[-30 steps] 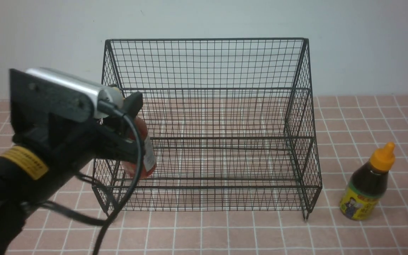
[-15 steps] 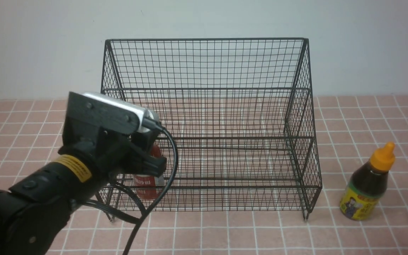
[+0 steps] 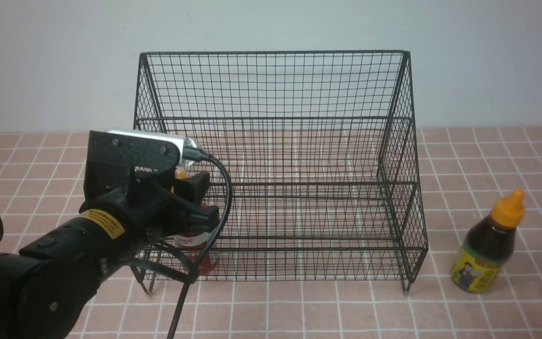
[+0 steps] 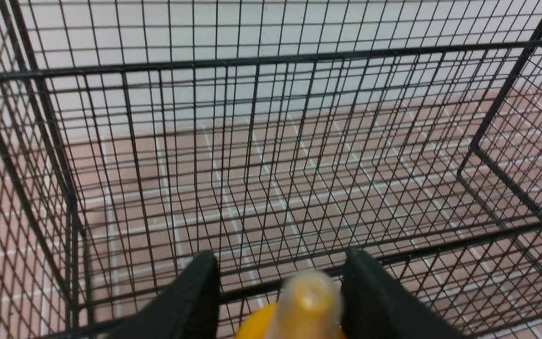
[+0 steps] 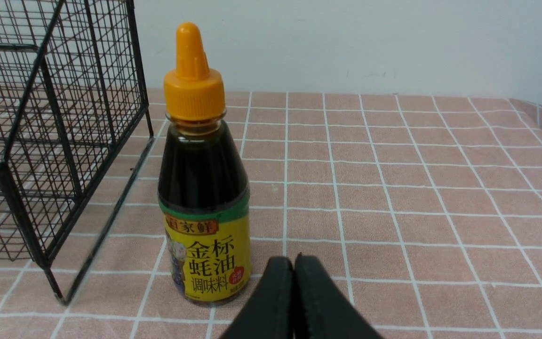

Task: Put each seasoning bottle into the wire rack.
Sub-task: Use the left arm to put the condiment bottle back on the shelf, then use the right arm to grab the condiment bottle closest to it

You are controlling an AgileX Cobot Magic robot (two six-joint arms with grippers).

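Of two bottles, the red bottle [image 3: 203, 263] stands upright in the front left corner of the lowest tier of the single wire rack [image 3: 275, 84], close to the side wall and front rail, with open tier stretching rightward. The left pincer [image 4: 280, 256] is released, jaws spread either side of it. The dark bottle [image 3: 487, 245] stands on the counter [image 3: 346, 310] just outside the rack's right front foot, the right pincer [image 5: 294, 258] clenched empty near it.

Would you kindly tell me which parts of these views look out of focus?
Left wrist view: the red bottle's cap, right at the lens, is out of focus, while the wire rack is sharp. Right wrist view: the dark bottle is crisp. Front view: slightly soft overall, evenly lit.
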